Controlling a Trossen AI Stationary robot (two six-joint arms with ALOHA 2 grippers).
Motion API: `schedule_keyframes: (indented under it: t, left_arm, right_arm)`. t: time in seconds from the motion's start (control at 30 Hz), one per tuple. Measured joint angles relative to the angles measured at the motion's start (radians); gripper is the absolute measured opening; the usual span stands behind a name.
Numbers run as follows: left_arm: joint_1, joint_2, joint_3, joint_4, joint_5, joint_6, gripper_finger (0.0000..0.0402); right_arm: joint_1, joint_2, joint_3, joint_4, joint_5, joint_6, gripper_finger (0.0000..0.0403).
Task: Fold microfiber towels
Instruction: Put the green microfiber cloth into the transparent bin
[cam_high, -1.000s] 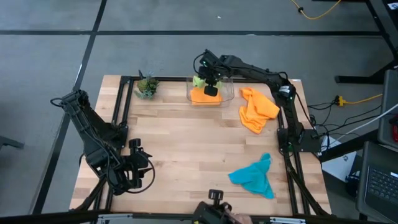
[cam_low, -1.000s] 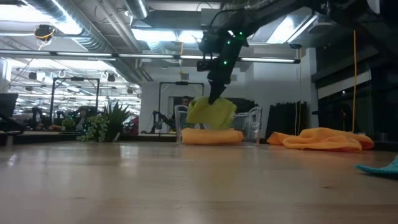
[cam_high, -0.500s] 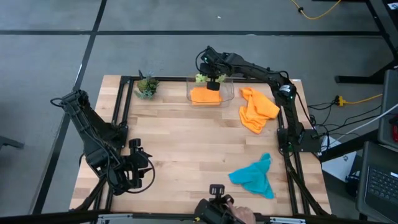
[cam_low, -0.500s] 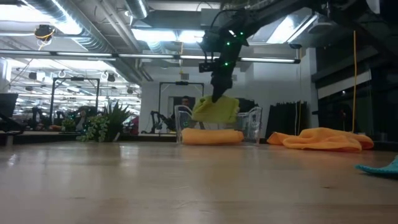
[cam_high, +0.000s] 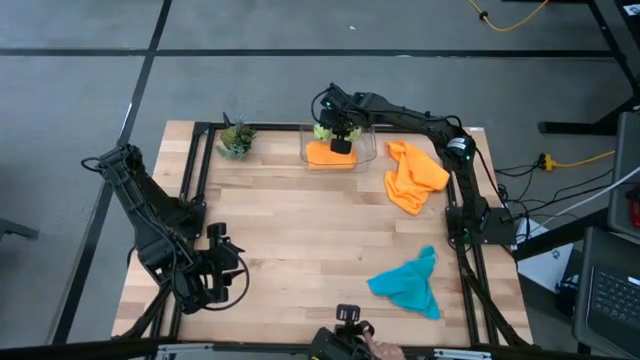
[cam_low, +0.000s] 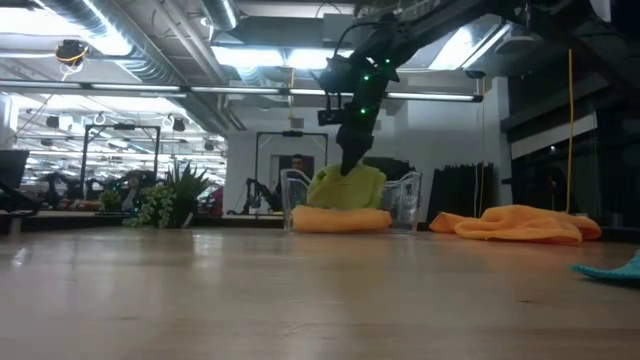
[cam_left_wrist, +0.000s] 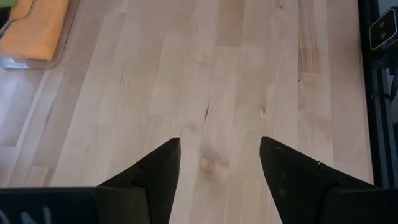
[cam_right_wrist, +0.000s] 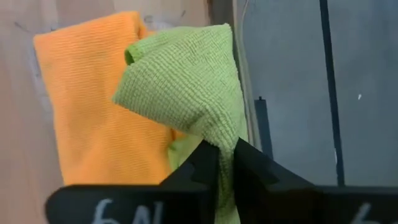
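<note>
The wooden desk (cam_high: 300, 230) carries everything, with a dark arm at each side. The right arm reaches across the far edge to the clear bin (cam_high: 368, 152), and its hand (cam_high: 341, 140) hangs over the bin, fingers clenched on a fold of the lime towel (cam_right_wrist: 186, 87). In the low view that towel (cam_low: 348, 187) droops from the fingers into the bin, bunched on top of the folded orange towel (cam_low: 340, 219) that lies flat on the bin's floor. The right wrist view shows the lime cloth pinched between the two dark fingers (cam_right_wrist: 202, 165), with the orange towel (cam_right_wrist: 93, 106) spread beneath and beside it.

The left arm waits at the near left corner of the desk, its hand (cam_left_wrist: 219, 163) released, fingers spread above bare wood.

A second orange towel (cam_high: 412, 176) lies crumpled just to the right of the bin. The teal towel (cam_high: 408, 283) lies rumpled near the front right of the desk, well apart from the others. A small potted plant (cam_high: 235, 138) stands at the far edge, left of the bin.
</note>
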Motion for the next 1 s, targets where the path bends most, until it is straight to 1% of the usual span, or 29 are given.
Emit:
schedule_keyframes:
  t: [0.13,0.43,0.7,0.9,1.0]
  left_arm:
    - [0.000,0.000,0.000,0.000,0.000,0.000,0.0213]
    - [0.000,0.000,0.000,0.000,0.000,0.000,0.0213]
    - [0.000,0.000,0.000,0.000,0.000,0.000,0.0213]
    - [0.000,0.000,0.000,0.000,0.000,0.000,0.0213]
    - [0.000,0.000,0.000,0.000,0.000,0.000,0.0213]
  right_arm:
    - [0.017,0.000,-0.006,-0.019,-0.017,0.039,0.0055]
    - [0.076,0.000,-0.007,-0.114,-0.140,0.091,0.0062]
    - [0.092,0.000,-0.007,-0.173,-0.152,0.162,0.0066]
    - [0.090,0.000,-0.007,-0.179,-0.126,0.150,0.0095]
    - [0.090,0.000,-0.007,-0.168,-0.124,0.137,0.0102]
